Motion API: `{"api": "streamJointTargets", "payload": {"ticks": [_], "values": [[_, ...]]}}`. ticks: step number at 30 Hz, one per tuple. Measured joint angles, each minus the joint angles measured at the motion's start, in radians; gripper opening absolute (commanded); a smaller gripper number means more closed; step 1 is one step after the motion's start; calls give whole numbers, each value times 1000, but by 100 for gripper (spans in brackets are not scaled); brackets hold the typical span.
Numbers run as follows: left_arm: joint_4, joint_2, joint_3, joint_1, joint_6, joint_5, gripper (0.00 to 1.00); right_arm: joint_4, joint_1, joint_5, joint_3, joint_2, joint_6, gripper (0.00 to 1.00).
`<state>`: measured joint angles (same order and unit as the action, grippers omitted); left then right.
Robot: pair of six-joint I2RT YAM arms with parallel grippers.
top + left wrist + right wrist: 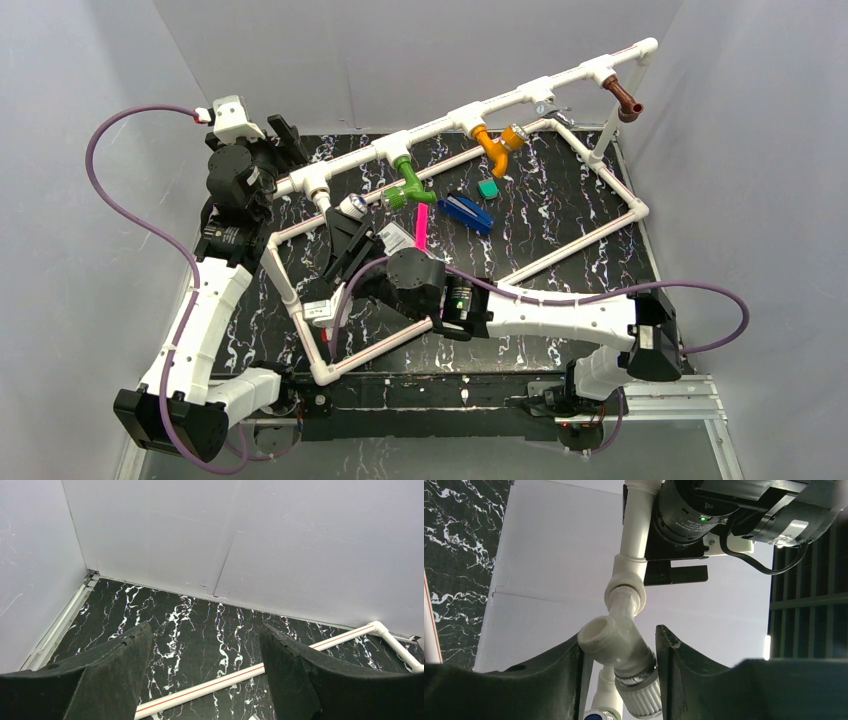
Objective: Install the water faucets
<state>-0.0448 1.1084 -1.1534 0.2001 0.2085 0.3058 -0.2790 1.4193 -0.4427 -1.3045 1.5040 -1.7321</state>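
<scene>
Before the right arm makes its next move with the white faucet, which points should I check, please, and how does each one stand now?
1. The white faucet sits between the fingers of the right gripper: ok.
2. Both fingers touch it: ok, as far as the wrist view shows.
3. The faucet's end meets the tee: ok. Fully screwed in: cannot tell.
4. The left gripper is open and empty: ok.
5. The green faucet, orange faucet and brown faucet hang on the pipe: ok.
</scene>
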Motion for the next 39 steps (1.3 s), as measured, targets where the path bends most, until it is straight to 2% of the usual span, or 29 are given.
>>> {"api": "streamJointTargets", "payload": {"ticks": [5,10,13,21,39], "values": [[0,0,0,0,0,0,76,-3,-10,-4,-14,18,5,38],[-1,1,0,0,-2,0,77,-13,-14,-13,-14,29,19,18],[-2,2,0,0,-3,0,77,-19,-14,-18,-14,29,45,3],[-2,2,0,0,-3,0,77,-74,-14,-18,-12,31,261,1],[-1,2,0,5,0,-9,77,-489,-11,-140,116,50,1154,1]]}}
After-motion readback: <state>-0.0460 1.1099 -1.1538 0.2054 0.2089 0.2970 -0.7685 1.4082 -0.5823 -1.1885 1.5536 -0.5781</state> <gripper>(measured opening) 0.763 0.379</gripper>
